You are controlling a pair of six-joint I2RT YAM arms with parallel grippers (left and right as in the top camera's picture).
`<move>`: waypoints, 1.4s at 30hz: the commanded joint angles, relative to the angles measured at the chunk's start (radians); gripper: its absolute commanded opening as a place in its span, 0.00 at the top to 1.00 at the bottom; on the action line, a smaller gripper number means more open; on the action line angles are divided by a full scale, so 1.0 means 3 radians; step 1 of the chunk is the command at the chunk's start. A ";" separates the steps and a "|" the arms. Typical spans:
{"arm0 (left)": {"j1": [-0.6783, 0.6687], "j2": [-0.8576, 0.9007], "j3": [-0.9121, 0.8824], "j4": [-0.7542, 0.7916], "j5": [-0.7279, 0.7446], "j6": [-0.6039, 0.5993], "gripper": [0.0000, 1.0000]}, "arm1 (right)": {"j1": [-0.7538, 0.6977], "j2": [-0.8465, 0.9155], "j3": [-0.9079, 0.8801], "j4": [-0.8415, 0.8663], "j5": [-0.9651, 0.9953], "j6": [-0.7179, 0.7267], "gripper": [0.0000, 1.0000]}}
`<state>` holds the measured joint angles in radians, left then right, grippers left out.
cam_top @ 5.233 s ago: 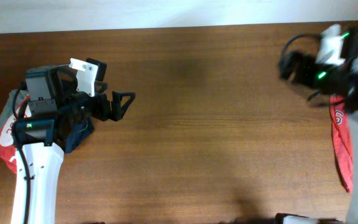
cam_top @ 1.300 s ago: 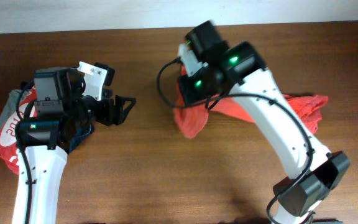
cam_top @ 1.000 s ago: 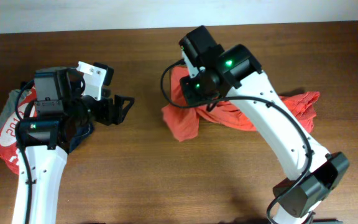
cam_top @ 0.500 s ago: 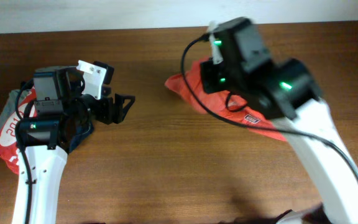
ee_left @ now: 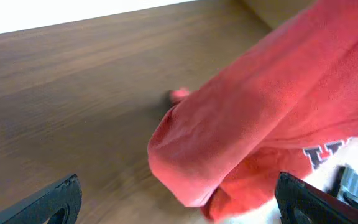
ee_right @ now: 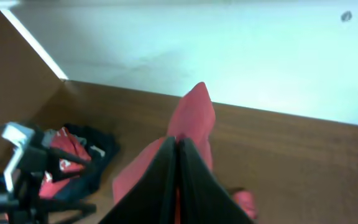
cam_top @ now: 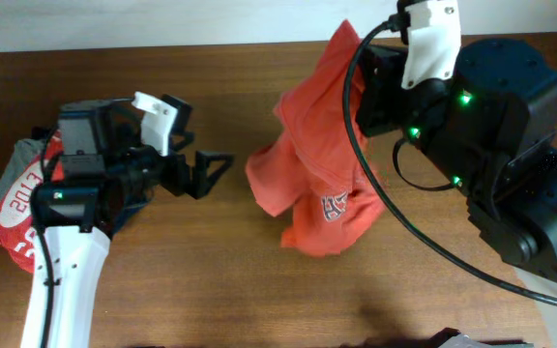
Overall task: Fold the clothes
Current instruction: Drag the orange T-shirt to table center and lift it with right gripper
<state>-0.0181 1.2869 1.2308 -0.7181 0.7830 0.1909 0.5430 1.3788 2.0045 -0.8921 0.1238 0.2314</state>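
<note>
At the far left of the wooden table [cam_top: 259,290], a folded red shirt with white lettering [cam_top: 13,208] is lying on top of a dark navy garment [cam_top: 129,208]. Both are sitting partly under my left arm and are not part of this job.

Just right of that pile, the left gripper [cam_top: 206,172] is hovering well above the table with its jaws spread wide and nothing between them. It is pointing rightward.

Right of it, near the table's centre, the orange-red T-shirt [cam_top: 322,184] is hanging bunched and crumpled, with part of its dark chest print [cam_top: 335,206] showing. Its long axis is running steeply from the raised top corner at the far side down toward the near side. Its lowest folds seem to be reaching the wood, though I cannot tell for sure.

Furthest right, the right gripper [ee_right: 178,149] is pinching the shirt's top corner with its jaws closed tight, lifting it high.

I judge the left gripper to be the nearer free tool. The shirt's drooping left edge is lying just beside its open jaws, straight ahead of them, so a short reach rightward should be meeting the cloth.
</note>
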 commanded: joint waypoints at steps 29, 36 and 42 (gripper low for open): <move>-0.1101 0.0877 0.0046 0.0456 -0.0684 0.0093 0.21 | 0.0000 -0.0336 0.0071 0.0562 -0.0111 -0.0004 0.96; -0.1511 0.0877 0.0046 0.0632 -0.1340 0.0158 0.21 | 0.0000 -0.0399 0.0072 0.0627 -0.0177 0.0056 0.96; -0.1775 0.0877 0.0046 0.0674 -0.1595 0.0167 0.20 | 0.0000 -0.0490 0.0074 0.0725 -0.0329 0.0056 0.96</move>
<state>-0.5297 1.5517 1.2320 -0.5285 0.3790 0.2211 0.5430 1.2732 2.0048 -0.6987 0.0635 0.2394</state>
